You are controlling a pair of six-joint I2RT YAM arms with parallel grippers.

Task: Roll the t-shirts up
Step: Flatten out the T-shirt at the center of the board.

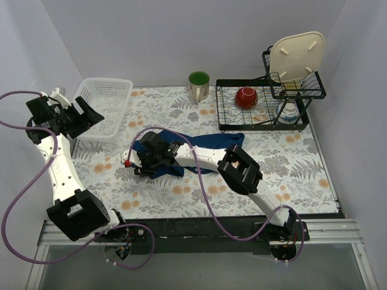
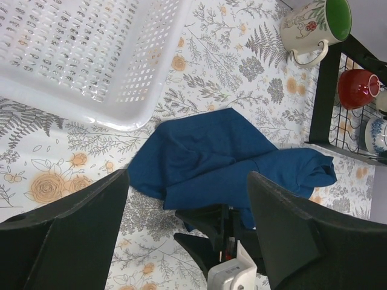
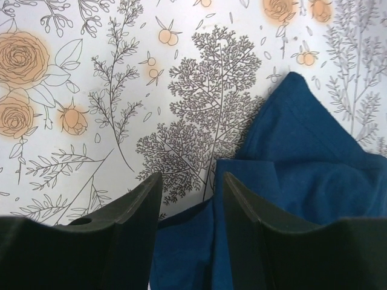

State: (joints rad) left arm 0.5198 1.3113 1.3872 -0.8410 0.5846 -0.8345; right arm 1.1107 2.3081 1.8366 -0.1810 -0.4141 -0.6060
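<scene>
- Nearest, at the front edge of the desk (image 1: 284, 157), stand the bases of the left arm (image 1: 60, 175) and the right arm (image 1: 242, 169), each trailed by a purple cable (image 1: 208, 199).
- Right arm: reaches leftward across the flowered desk top to its middle.
- Right hand (image 1: 135, 163) (image 3: 192, 181): low at the left end of the t-shirt (image 1: 211, 142) (image 2: 205, 157) (image 3: 302, 139) and about half open. Its two dark fingers straddle the cloth's edge, blue cloth shows in the gap between them, and no fold is visibly clamped.
- T-shirt: dark blue, bunched into a long crumpled bundle lying mid-desk. It runs from the right hand rightward and back to a spot near the front of the dish rack (image 1: 230, 124), and is partly hidden beneath the right arm.
- Left hand (image 1: 91, 115) (image 2: 187, 178): raised at the desk's left side, just beside the basket (image 1: 121, 109) (image 2: 139, 115). Its fingers are spread wide and hold nothing, and it is well apart from the t-shirt.
- Basket: white, perforated, at the back left.
- Mug (image 1: 199, 84) (image 2: 308, 27): cream outside, green inside, upright between basket and dish rack.
- Dish rack: black wire, back right. It holds a red bowl (image 1: 247, 96) (image 2: 357, 87), a blue-patterned cup (image 1: 289, 113) and, on the raised tier, a cream board (image 1: 296, 55) leaning upright.
</scene>
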